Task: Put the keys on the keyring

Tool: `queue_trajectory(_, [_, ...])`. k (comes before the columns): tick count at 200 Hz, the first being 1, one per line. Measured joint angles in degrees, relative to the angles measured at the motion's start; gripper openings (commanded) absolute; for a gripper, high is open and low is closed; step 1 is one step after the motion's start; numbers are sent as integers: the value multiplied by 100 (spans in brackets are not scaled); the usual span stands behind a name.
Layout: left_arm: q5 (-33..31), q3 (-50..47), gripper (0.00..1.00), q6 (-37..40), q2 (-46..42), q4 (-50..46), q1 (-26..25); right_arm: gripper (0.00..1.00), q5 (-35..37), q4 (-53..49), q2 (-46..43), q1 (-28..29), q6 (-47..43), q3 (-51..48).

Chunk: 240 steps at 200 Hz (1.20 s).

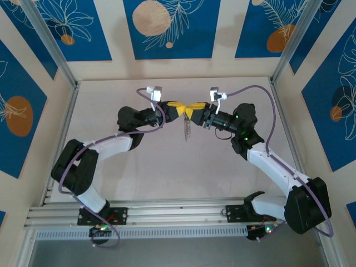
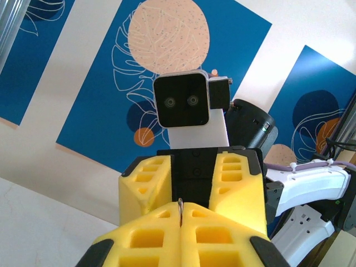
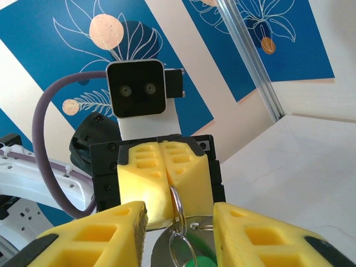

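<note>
Above the middle of the tabletop [image 1: 167, 172], towards its far side, the two arms are meeting tip to tip. The left gripper [image 1: 186, 109] is reaching in from the left and the right gripper [image 1: 194, 110] from the right.

In the left wrist view, the left gripper [image 2: 181, 225] is clenching its yellow fingers together on the thin metal keyring [image 2: 181, 207], whose edge is poking up out of the seam between them.

In the right wrist view, the keyring [image 3: 177, 207] is hanging down out of those clenched fingers. Below it, the keys [image 3: 186, 247] are dangling with a small green piece [image 3: 193, 261] among them. The right gripper [image 3: 181, 239] is holding its fingers apart on either side of the ring and keys. Whether the fingers are pressing on them cannot be told.

From above, the keys [image 1: 187, 129] are hanging just below the meeting grippers, clear of the tabletop.
</note>
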Motion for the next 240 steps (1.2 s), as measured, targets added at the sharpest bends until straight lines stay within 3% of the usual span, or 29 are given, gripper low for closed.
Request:
queue_trajectory(67, [-39,7,0,-7,0,20,-2,0,-98,50,15,-9,-35,37])
queue_trajectory(101, [-39,39,0,-4,0,28,-2,0,-127,22,17,-15,-79,92])
queue_trajectory(133, [-66,83,31,131,-2,-122,11,0,-256,-236,26,-48,-236,245])
queue_trajectory(153, [-109,111,41,334,-26,-411,52,0,-407,-745,39,-92,-481,494])
queue_trajectory(240, [393,424,52,1637,-605,-2470,492,0,-1255,-3189,590,-579,-2028,1963])
